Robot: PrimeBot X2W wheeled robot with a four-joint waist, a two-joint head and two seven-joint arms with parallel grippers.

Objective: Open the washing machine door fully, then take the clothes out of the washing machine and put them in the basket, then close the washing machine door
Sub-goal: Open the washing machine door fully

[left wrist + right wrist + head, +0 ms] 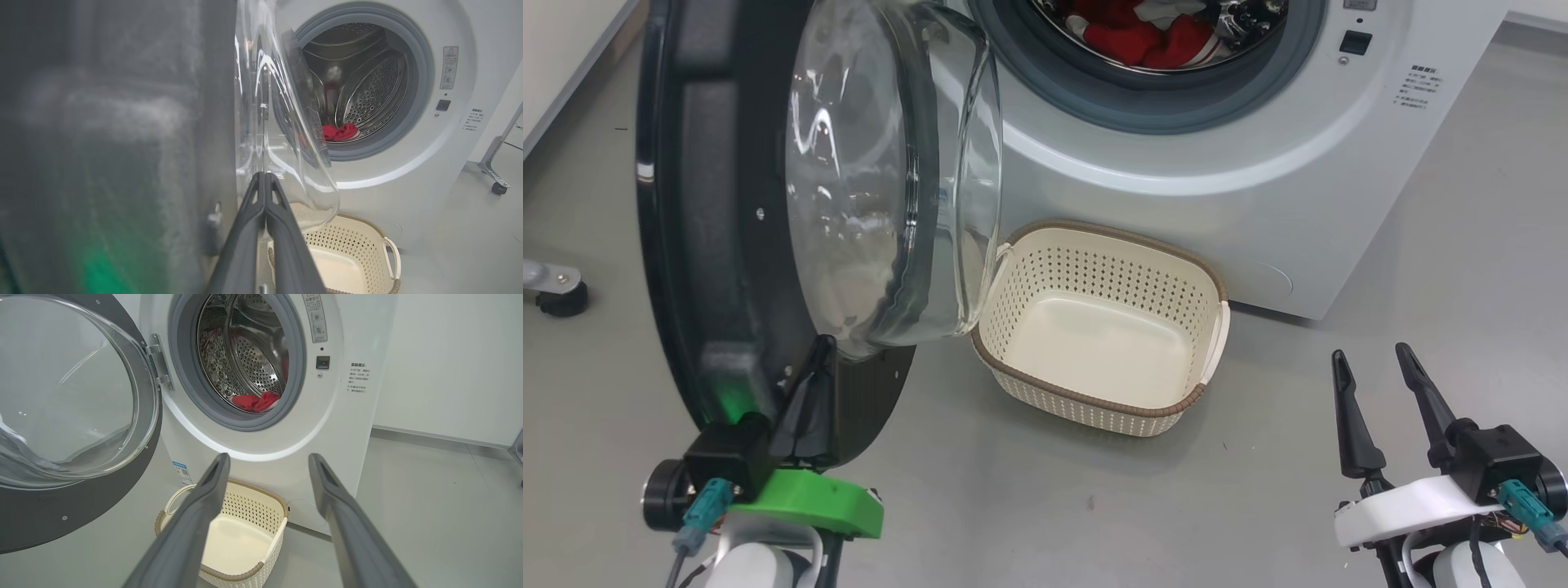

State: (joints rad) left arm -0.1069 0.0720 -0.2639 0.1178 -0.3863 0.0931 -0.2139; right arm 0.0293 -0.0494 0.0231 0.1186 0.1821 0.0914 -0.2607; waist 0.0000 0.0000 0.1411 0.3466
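Pushing the wide-swung washing machine door (pixel 719 245), the left gripper (pixel 264 177) was clenched empty, the right gripper (pixel 1370 353) splayed. Opening was still under way; the red clothes (pixel 1143 41) lay in the drum (pixel 249 355), needing a reach-in grasp next.

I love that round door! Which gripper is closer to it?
Left. The left gripper is shut at the lower rim of the washing machine door; the right gripper hangs open to the right of the basket.

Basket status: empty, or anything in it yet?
Empty. The basket shows a bare cream floor in every view; the clothes lie inside the washing machine drum.
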